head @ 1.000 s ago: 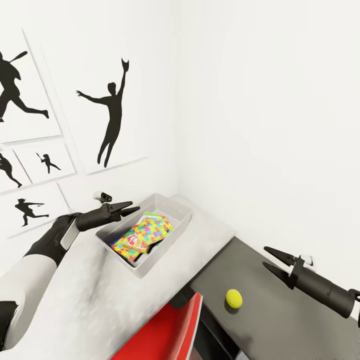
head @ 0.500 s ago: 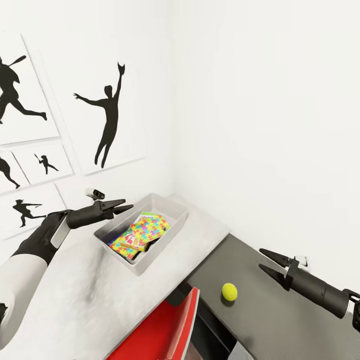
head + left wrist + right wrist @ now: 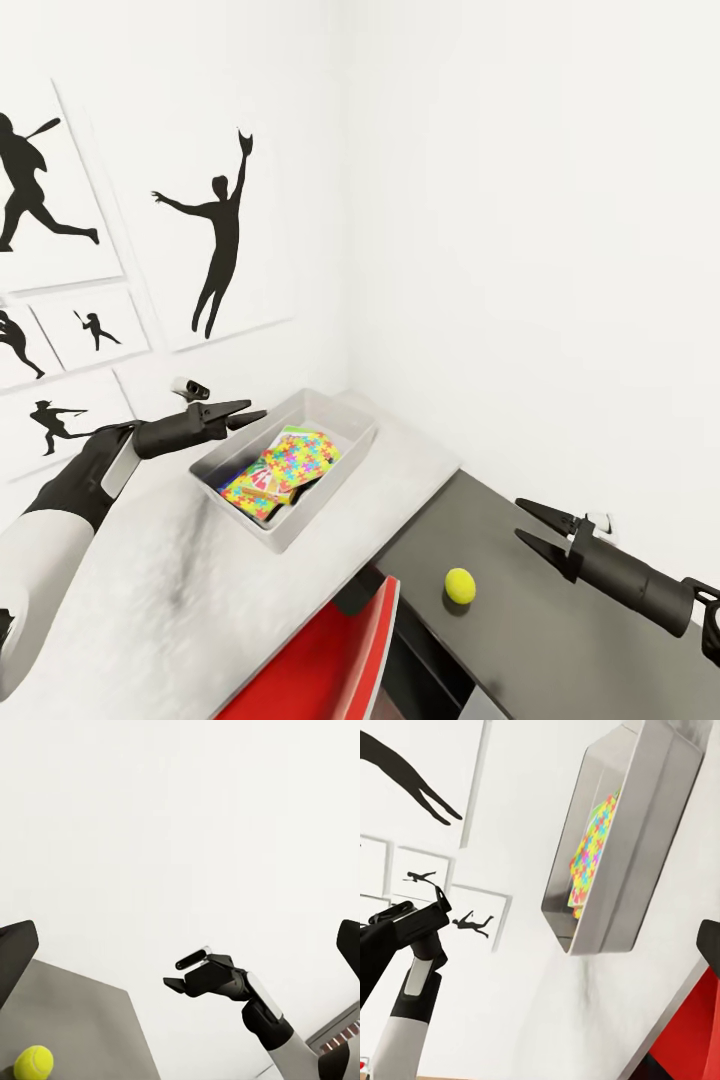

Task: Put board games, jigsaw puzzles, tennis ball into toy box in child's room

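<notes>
Resting round fuzzy tennis ball [image 3: 460,585] on smooth dark table [image 3: 560,640], grey slope-sided toy box [image 3: 345,470]

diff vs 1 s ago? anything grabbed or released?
Nothing grabbed or released. The whole head view shifted a little, so the camera moved. The left gripper has drawn back slightly from over the toy box toward its near-left rim; it is open and empty. The right gripper is open too, above the dark desk section, short of the tennis ball. Ball, box and the jigsaw puzzle inside it stayed put.
</notes>
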### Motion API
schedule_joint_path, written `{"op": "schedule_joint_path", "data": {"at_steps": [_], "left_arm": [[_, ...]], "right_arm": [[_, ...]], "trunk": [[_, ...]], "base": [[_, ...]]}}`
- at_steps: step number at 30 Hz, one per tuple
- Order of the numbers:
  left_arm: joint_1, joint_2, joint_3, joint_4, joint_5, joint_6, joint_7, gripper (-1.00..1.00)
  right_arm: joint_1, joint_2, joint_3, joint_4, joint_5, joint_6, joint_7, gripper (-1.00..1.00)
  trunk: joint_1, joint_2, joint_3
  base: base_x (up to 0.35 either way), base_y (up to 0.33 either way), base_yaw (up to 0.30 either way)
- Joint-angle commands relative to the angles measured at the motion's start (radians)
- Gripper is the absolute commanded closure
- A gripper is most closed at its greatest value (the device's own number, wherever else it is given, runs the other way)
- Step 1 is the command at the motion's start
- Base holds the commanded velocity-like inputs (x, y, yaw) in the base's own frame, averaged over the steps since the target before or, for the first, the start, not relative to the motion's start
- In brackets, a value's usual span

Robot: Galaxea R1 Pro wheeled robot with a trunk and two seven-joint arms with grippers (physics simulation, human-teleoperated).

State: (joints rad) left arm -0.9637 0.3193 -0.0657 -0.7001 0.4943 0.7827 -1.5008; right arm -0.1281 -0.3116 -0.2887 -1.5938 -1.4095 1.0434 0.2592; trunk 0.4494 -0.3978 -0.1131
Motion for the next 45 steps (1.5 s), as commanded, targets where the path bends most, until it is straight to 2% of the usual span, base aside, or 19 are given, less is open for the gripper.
{"op": "schedule_joint_path", "data": {"at_steps": [1, 10, 41, 45], "left_arm": [[-0.001, 0.001, -0.005, 0.000, 0.005, 0.010, -0.002, -1.00], [-0.001, 0.001, -0.005, 0.001, 0.004, 0.011, -0.002, -1.00], [0.007, 0.004, -0.004, -0.009, 0.004, 0.012, -0.002, -1.00], [0.015, 0.023, -0.005, -0.009, 0.005, 0.009, -0.002, -1.00]], "right_arm": [[-0.001, 0.000, -0.001, 0.000, 0.010, 0.004, 0.010, -1.00], [-0.001, 0.000, 0.000, 0.000, 0.010, 0.004, 0.011, -1.00], [-0.001, 0.000, -0.004, 0.000, 0.010, 0.004, 0.011, -1.00], [-0.001, 0.000, -0.003, 0.000, 0.010, 0.004, 0.009, -1.00]], "trunk": [[0.001, -0.002, -0.002], [0.001, -0.002, 0.001], [0.001, -0.002, 0.047], [0.001, -0.002, 0.048]], "base": [[0.000, 0.000, 0.000], [0.000, 0.000, 0.000], [0.000, 0.000, 0.022], [0.000, 0.000, 0.004]]}}
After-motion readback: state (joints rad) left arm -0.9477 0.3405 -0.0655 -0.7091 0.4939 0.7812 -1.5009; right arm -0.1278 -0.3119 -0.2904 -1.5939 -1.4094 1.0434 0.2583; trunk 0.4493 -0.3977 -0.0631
